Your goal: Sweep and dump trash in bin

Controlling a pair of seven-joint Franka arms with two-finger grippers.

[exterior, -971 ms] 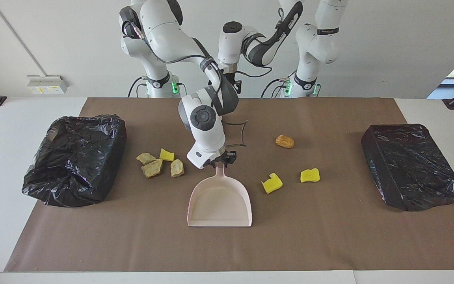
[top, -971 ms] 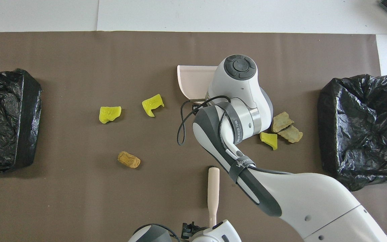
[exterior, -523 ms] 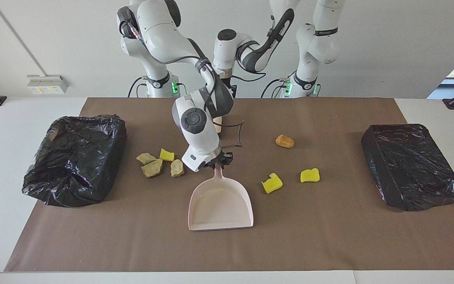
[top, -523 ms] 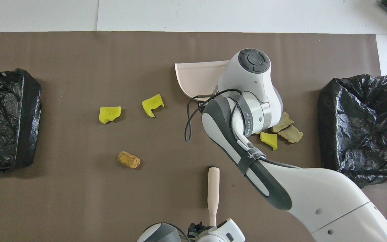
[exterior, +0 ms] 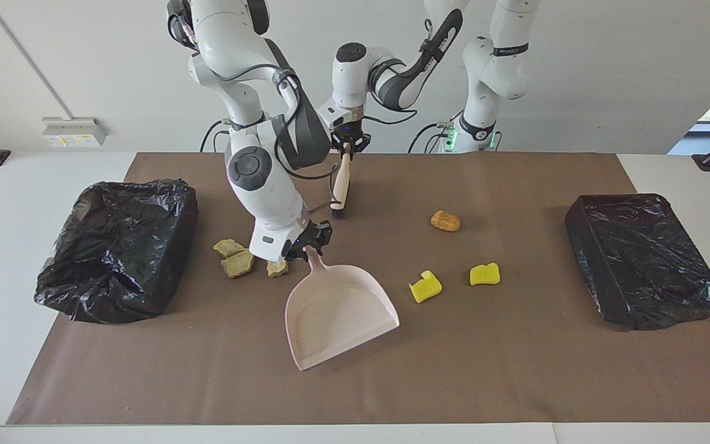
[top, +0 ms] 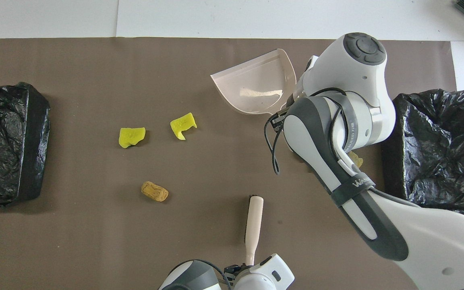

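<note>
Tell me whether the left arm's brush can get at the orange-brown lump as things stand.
Probably yes. The left gripper holds the brush over bare mat, and nothing lies between it and the orange-brown lump. The right gripper with the dustpan is toward the right arm's end, out of that path.

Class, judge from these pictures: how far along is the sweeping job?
Done: nothing swept; the dustpan looks empty. In hand: the right gripper holds the dustpan's handle, and the left gripper holds the brush. Left: all visible trash lies on the mat, none seen in either bin.
</note>
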